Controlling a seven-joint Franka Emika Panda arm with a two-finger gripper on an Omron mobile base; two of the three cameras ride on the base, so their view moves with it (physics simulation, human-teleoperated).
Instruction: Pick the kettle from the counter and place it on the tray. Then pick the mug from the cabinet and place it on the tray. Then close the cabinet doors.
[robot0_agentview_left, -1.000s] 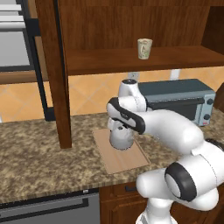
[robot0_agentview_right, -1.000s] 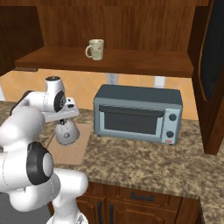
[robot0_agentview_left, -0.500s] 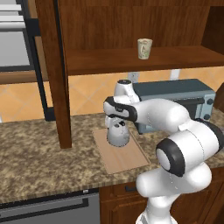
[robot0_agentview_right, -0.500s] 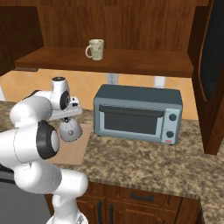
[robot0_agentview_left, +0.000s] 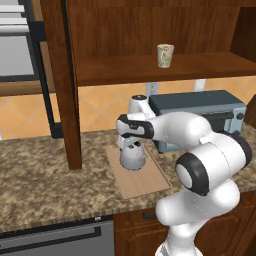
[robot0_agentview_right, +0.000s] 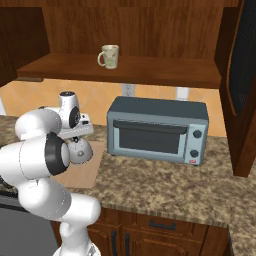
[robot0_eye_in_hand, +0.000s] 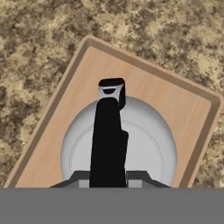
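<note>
Your tool (robot0_eye_in_hand: 109, 177) sits straight above the kettle (robot0_agentview_left: 132, 156), its jaws narrow and closed on the kettle's black top handle (robot0_eye_in_hand: 108, 140), one finger (robot0_eye_in_hand: 82, 176) showing on each side of it in the hand view. The kettle stands upright on the tray (robot0_agentview_left: 145, 179), toward the tray's back half, its base looking down on the wood. The tray lies flat on the counter (robot0_agentview_left: 40, 185), slightly skewed to the front edge. Just to the right of the tray you have the blue-grey toaster oven (robot0_agentview_right: 157, 130), close to the kettle but apart from it. Up on the cabinet (robot0_agentview_left: 130, 30) shelf, the mug (robot0_agentview_right: 109, 56) stands upright, handle to the left in the right base view. One cabinet door (robot0_agentview_left: 64, 85) hangs open left of the tray.
</note>
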